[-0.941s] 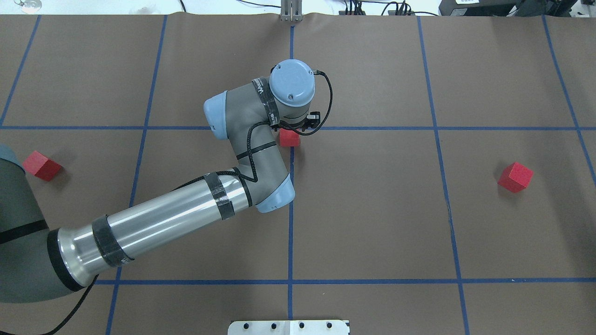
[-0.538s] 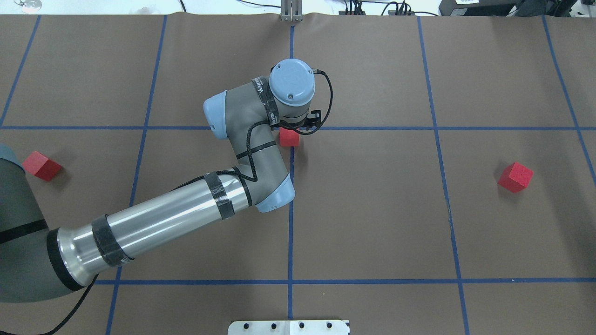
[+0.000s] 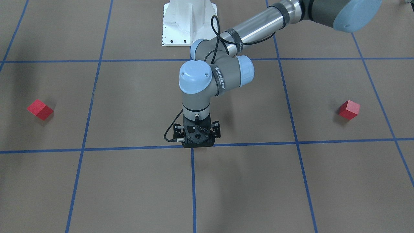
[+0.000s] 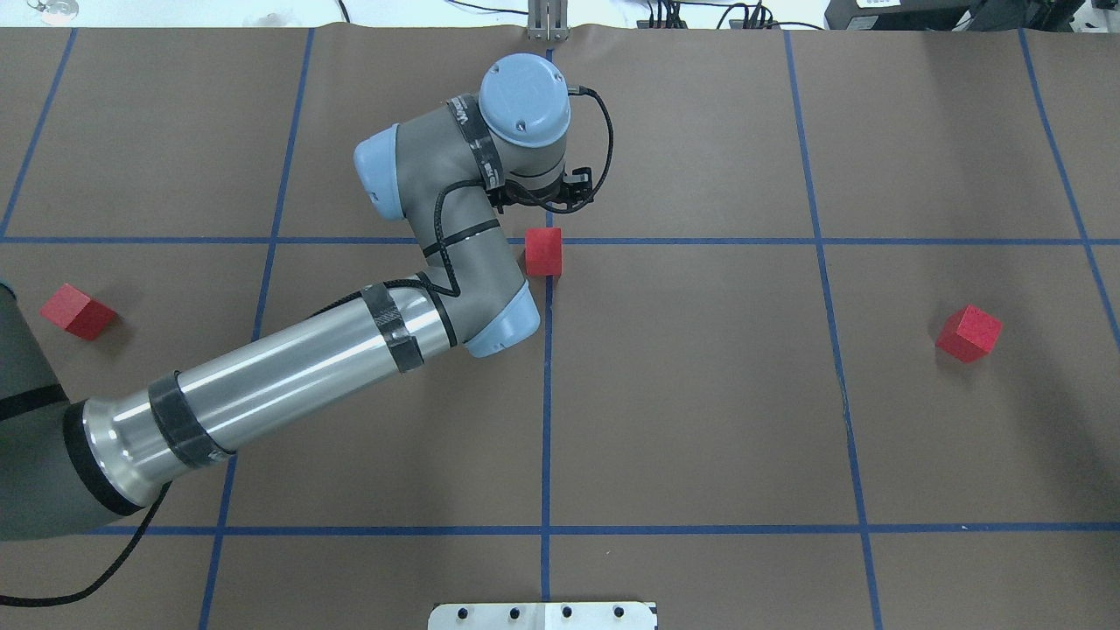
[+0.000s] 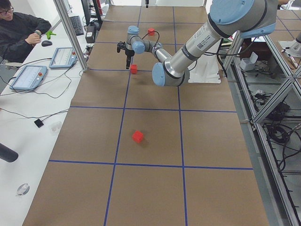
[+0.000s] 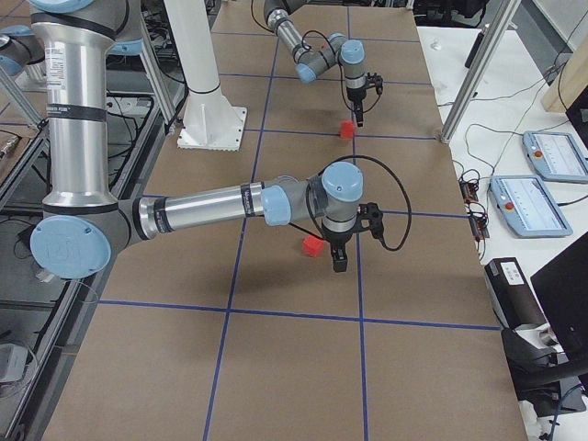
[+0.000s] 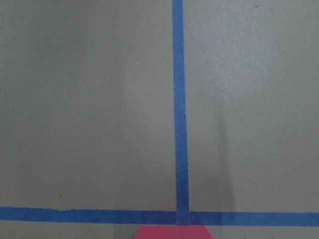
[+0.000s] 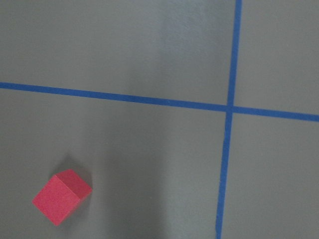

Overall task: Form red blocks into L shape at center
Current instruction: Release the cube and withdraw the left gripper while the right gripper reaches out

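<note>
The left gripper [image 3: 197, 139] is hanging just beyond one red block [image 4: 543, 252], which is resting just on the robot's side of the center crossing [image 7: 182, 217], apparently as the L's anchor. The gripper is carrying nothing, and whether its jaws are parted cannot be determined. The other two red blocks [image 4: 77, 311] [image 4: 969, 333] are lying well apart at far left and far right, awaiting transfer. The right gripper [image 6: 338, 264] is hovering near the right-hand block, probably staging a pickup, and its jaw state also cannot be determined.

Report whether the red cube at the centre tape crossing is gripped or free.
Free. The small matte red cube sits on the brown surface beside the blue tape crossing, with the left tool clear of it.
</note>
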